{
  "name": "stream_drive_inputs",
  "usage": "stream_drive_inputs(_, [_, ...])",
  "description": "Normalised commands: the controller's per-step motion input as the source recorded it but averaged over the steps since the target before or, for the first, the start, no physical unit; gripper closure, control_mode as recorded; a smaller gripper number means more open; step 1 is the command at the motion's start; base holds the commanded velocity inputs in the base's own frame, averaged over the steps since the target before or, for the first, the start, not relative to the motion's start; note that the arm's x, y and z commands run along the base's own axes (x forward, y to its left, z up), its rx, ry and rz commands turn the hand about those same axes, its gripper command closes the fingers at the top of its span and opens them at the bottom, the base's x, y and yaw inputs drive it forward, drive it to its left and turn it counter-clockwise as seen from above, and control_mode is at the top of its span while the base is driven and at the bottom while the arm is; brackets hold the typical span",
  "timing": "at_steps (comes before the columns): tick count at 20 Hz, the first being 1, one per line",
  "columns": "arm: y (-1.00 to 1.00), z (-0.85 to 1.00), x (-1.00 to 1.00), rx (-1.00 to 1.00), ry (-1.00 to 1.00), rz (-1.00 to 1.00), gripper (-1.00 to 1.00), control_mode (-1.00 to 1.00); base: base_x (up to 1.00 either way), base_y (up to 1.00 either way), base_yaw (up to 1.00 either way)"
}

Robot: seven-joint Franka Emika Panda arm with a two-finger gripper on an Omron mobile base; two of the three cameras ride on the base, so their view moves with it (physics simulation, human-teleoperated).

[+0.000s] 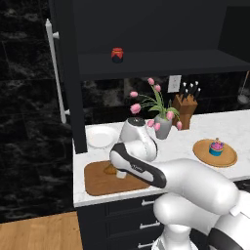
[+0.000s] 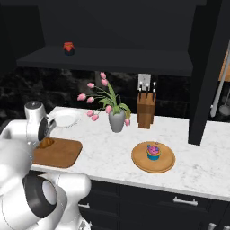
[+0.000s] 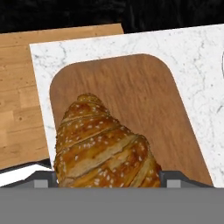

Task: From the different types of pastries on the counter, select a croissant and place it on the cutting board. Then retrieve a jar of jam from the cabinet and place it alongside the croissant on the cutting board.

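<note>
The gripper (image 3: 107, 177) is down over the cutting board (image 1: 97, 181) at the left end of the counter (image 2: 188, 173), open over the croissant (image 3: 103, 142), which sits between the two finger tips in the hand view with the board's brown wood right beneath it. Whether the croissant touches the board cannot be told. From the left base view a bit of the croissant (image 1: 110, 169) peeks out beside the wrist, over the board's middle. The jar of jam (image 1: 117, 54) stands on the shelf of the open dark cabinet (image 1: 68, 73), above and well apart from the board. The cupcake (image 2: 153, 151) rests on a round wooden plate (image 2: 140, 162) far to the right, past a vase of pink tulips (image 2: 116, 117) and a knife block (image 2: 145, 110). A white plate (image 1: 101, 136) lies just behind the board.
</note>
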Motion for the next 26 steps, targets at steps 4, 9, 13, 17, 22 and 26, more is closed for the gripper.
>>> stream_drive_inputs(4, [0.2, 0.0, 0.0, 0.0, 0.0, 0.0, 1.0, -1.0, 0.0, 0.0, 0.0])
stream_drive_inputs(9, [0.23, -0.01, 0.14, -0.01, 0.0, 0.0, 1.0, -1.0, 0.0, 0.0, 0.0])
stream_drive_inputs(13, [0.06, -0.19, 0.23, -0.06, 0.0, 0.0, 1.0, -1.0, 0.0, 0.0, 0.0])
stream_drive_inputs(17, [0.01, -0.17, 0.07, -0.04, 0.0, 0.0, 1.0, -1.0, 0.0, 0.0, 0.0])
stream_drive_inputs(22, [0.11, 0.0, 0.01, 0.0, 0.0, 0.0, -1.0, -1.0, 0.0, 0.0, 0.0])
stream_drive_inputs(26, [0.16, -0.01, 0.01, 0.0, 0.0, 0.0, -1.0, -1.0, 0.0, 0.0, 0.0])
